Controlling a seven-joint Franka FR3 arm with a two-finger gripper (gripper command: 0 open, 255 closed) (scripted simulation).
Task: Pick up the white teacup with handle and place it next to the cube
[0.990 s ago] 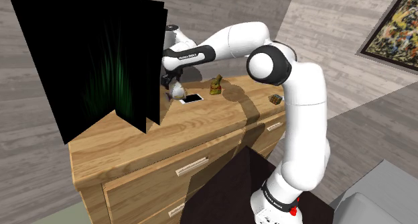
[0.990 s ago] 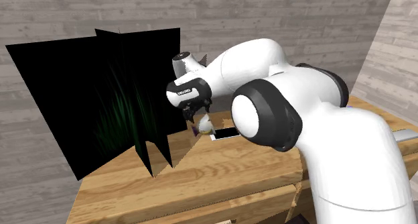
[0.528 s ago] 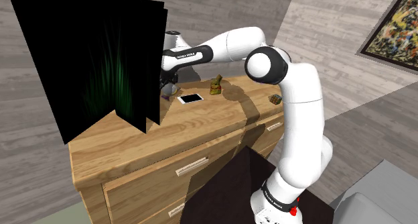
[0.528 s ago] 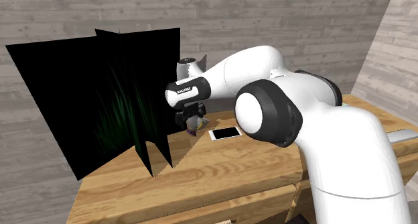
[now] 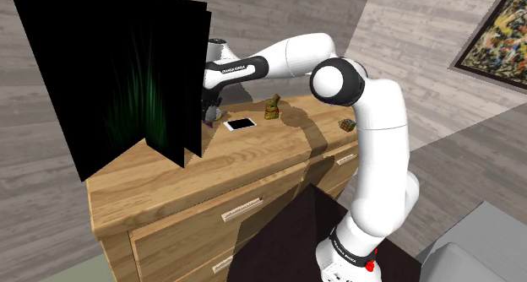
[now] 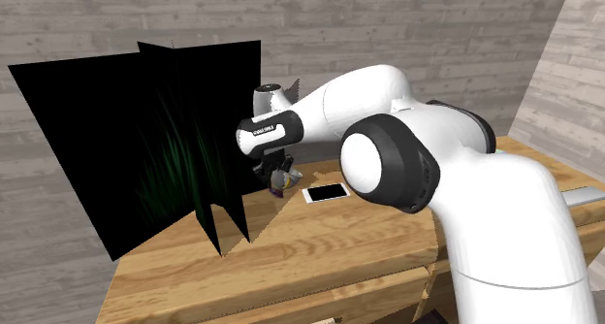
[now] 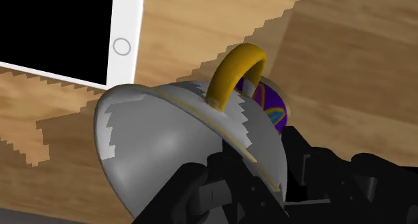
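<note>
- Gripping looks sorted: the pincer (image 7: 253,168) is clamped on the rim of the teacup (image 7: 167,139), a greyish-white cup with a yellow handle (image 7: 234,72) and a purple pattern on its foot.
- The cup's at the far end of the desk (image 5: 169,179), tight against the black panels (image 5: 110,69) and just beside the white phone (image 7: 67,35). We can't tell if it's off the wood yet.
- We'd lift straight up first, clear the phone and the little brown figurine (image 5: 270,109), then swing across to the cube (image 5: 346,124), well apart at the shoulder view's right end of the desk.
- We'd set it down just beside the cube without bumping it, and only then let go.
- Writing: there's white lettering on the forearm's dark band (image 5: 230,67), too small for us to read. The phone shows no logo.
</note>
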